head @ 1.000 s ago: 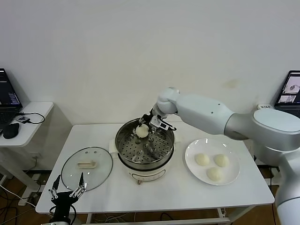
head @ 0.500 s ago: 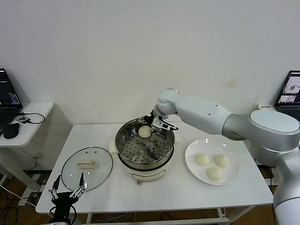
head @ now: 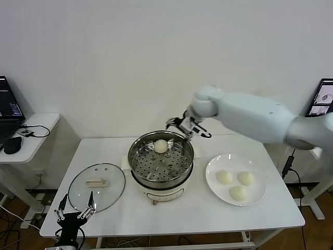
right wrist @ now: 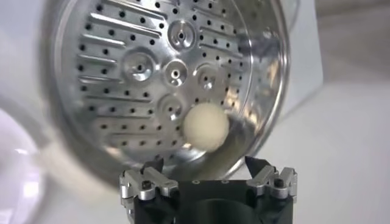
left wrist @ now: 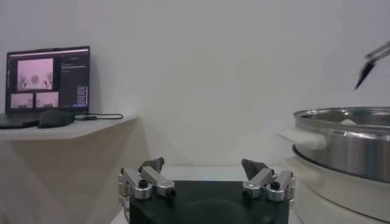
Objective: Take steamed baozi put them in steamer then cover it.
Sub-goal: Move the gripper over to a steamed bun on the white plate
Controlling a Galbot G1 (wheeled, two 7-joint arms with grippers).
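Observation:
One baozi [head: 161, 146] lies on the perforated tray at the back of the steel steamer [head: 137, 165], and it shows in the right wrist view [right wrist: 206, 126] too. Three more baozi [head: 224, 177] sit on the white plate [head: 211, 182] at the right. My right gripper [head: 186, 125] is open and empty, above the steamer's back right rim. The glass cover [head: 97, 186] with its cream handle lies flat on the table left of the steamer. My left gripper [head: 74, 214] is open and idle at the table's front left corner, below the cover.
The steamer [left wrist: 347, 137] stands at the table's middle on a white base. A side table [head: 26, 135] with a laptop and mouse stands at the far left. A second screen [head: 323, 98] is at the far right.
My right gripper let go of the baozi onto the tray at the back of the steamer, then rose and drew back to the right. The left arm has not moved.

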